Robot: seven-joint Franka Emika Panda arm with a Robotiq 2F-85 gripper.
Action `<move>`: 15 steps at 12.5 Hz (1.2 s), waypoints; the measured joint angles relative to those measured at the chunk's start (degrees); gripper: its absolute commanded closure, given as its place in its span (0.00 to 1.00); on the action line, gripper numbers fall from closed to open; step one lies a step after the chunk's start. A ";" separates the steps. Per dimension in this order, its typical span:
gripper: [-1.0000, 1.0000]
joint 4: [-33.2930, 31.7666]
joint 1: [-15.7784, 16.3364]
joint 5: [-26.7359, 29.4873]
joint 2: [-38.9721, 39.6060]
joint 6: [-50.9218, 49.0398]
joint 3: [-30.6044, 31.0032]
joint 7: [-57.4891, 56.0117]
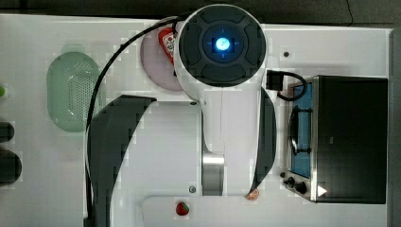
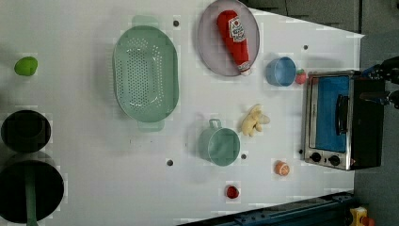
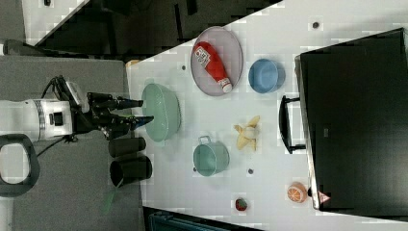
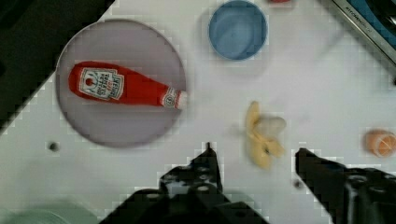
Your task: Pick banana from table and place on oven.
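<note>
In the left view, going left to right, a lime [image 2: 25, 66] lies near the table's [image 2: 84, 155] edge above two black cups [image 2: 25, 130]. A green colander [image 2: 146, 73] comes next, then a teal pot [image 2: 220, 145] with a strawberry [image 2: 232, 191] below it. A grey plate [image 2: 211, 52] carries a ketchup bottle [image 2: 234, 40]. The banana [image 2: 254, 119], peeled with its skin splayed, lies on the table just right of the pot, well apart from the oven [image 2: 362, 122]. A blue bowl [image 2: 281, 71] sits above it with a second strawberry [image 2: 301, 76] touching the bowl's right side, and an orange slice [image 2: 281, 167] lies below, near the oven's knobs. The oven stands at the left view's right with its glass door shut and its black top bare.

In the right view the gripper [image 3: 144, 109] hangs at the right view's left, high over the table's middle and far from the banana. Its fingers stand apart and hold nothing.

In the wrist view the two black fingers [image 4: 208, 163] frame the table, with the banana [image 4: 262, 137] lying between and beyond their tips, untouched. The plate with the bottle, the bowl and the orange slice lie around it.

In the top view the arm [image 1: 222, 94] covers the table's middle, the oven stands at the top view's right.
</note>
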 measured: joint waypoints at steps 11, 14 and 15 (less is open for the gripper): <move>0.00 -12.48 -1.98 0.19 -22.79 -2.66 -0.71 0.54; 0.00 -17.85 -1.08 0.33 -9.99 5.23 -1.14 0.51; 0.00 -19.75 -1.29 0.86 -5.46 7.13 -0.94 0.62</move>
